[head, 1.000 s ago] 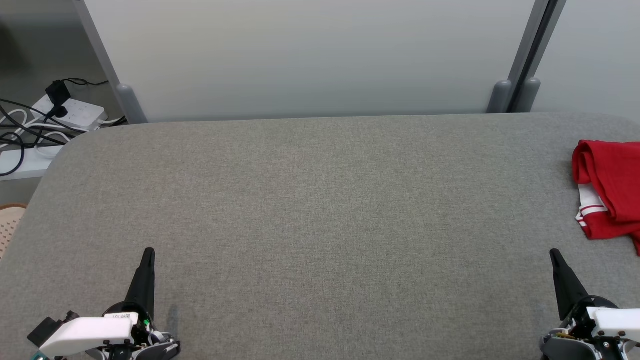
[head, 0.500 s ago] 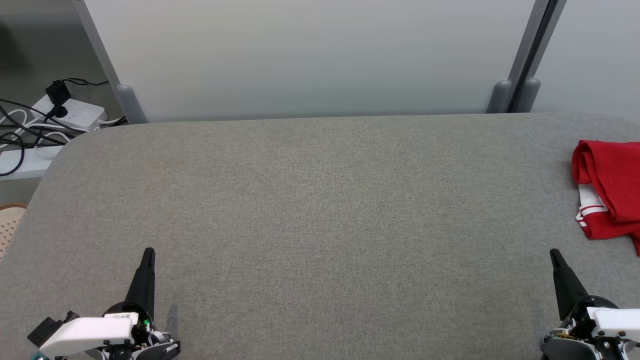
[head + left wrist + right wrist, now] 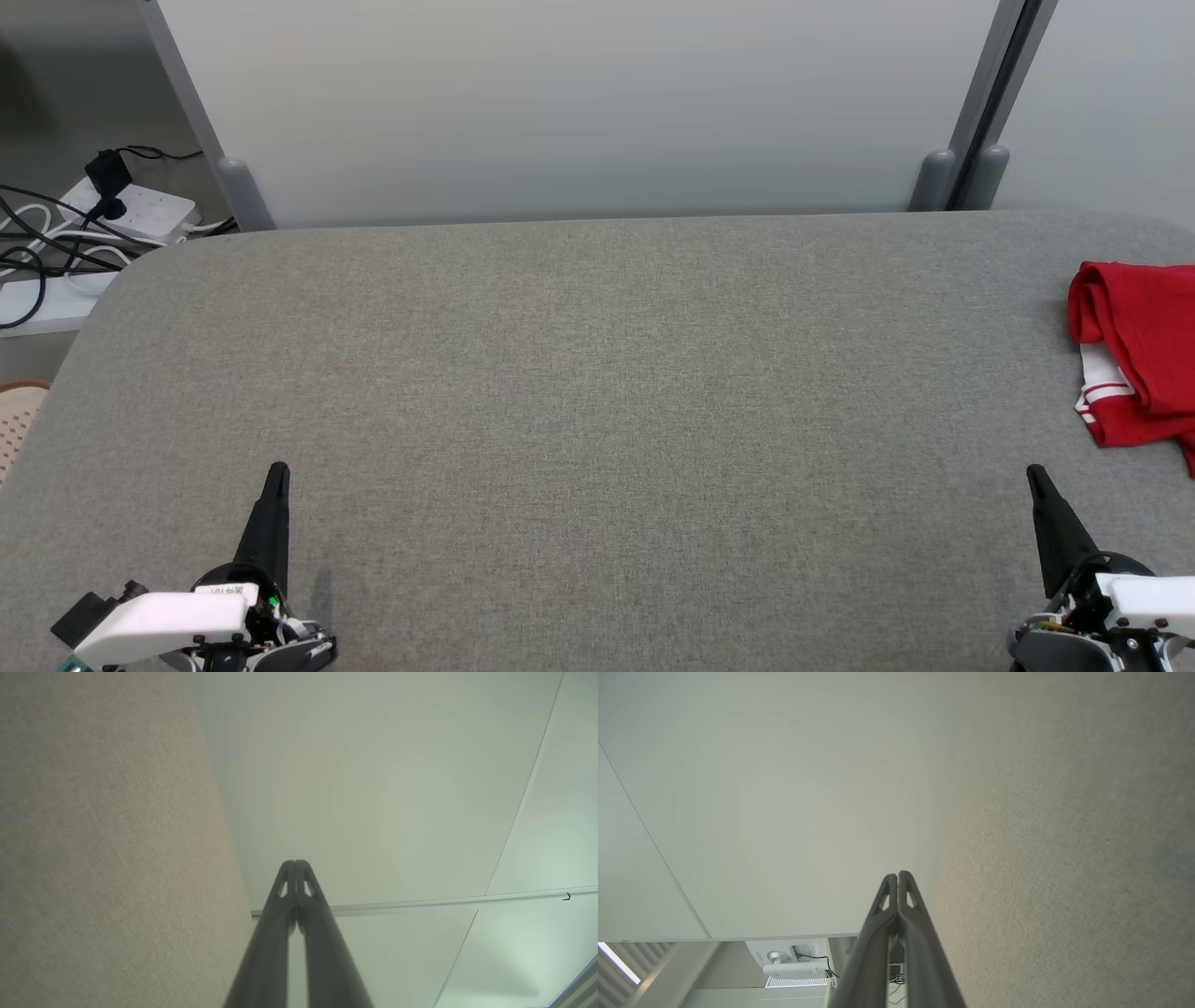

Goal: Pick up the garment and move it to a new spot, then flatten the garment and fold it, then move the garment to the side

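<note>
The garment [image 3: 1139, 350] is red with white stripes, lying folded at the far right edge of the grey fabric table [image 3: 597, 392], partly cut off by the head view's edge. My left gripper [image 3: 276, 473] rests at the lower left, shut and empty, far from the garment. My right gripper [image 3: 1034, 476] sits at the lower right, shut and empty, a short way below and left of the garment. The left wrist view has the left gripper [image 3: 295, 863] with tips pressed together. The right wrist view has the right gripper [image 3: 897, 875] likewise shut.
A white partition wall [image 3: 579, 103] with grey posts stands behind the table. A power strip with black cables [image 3: 121, 210] lies beside the table at the far left. A perforated tan object [image 3: 14, 420] peeks in at the left edge.
</note>
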Robot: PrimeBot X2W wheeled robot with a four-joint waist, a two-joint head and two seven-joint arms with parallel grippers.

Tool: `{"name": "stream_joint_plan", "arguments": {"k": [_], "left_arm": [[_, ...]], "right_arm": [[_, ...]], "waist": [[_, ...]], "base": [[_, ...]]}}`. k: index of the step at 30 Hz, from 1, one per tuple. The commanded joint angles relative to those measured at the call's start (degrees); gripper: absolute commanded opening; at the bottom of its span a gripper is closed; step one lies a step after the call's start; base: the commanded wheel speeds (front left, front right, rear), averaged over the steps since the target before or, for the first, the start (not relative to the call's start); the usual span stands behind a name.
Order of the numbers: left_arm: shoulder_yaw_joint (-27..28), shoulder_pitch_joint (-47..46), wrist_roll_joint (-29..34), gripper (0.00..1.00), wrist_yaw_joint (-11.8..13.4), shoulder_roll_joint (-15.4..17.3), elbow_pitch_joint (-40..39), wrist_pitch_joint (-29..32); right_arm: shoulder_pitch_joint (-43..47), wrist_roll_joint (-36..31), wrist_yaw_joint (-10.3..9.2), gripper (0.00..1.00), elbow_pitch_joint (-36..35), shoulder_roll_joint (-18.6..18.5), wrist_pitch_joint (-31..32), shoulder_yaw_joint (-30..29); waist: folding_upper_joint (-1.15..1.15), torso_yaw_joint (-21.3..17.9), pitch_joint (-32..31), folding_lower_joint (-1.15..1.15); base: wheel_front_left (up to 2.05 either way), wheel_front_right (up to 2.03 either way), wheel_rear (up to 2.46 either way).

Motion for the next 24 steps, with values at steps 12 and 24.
{"name": "stream_joint_plan", "arguments": {"k": [12,24], "left_arm": [[1.9,-3.1,-0.2,0.0,-0.4,0.5,-1.3,0.4],[1.9,-3.1,-0.2,0.0,-0.4,0.5,-1.3,0.4]], "right_arm": [[-2.6,0.2,0.25,0.0,-1.5,-0.6,0.5,0.8],[-2.6,0.3,0.25,0.0,-1.5,-0.6,0.5,0.8]], "waist": [[0.0,0.0,0.0,0.0],[0.0,0.0,0.0,0.0]], "base": [[0.0,0.0,0.0],[0.0,0.0,0.0]]}}
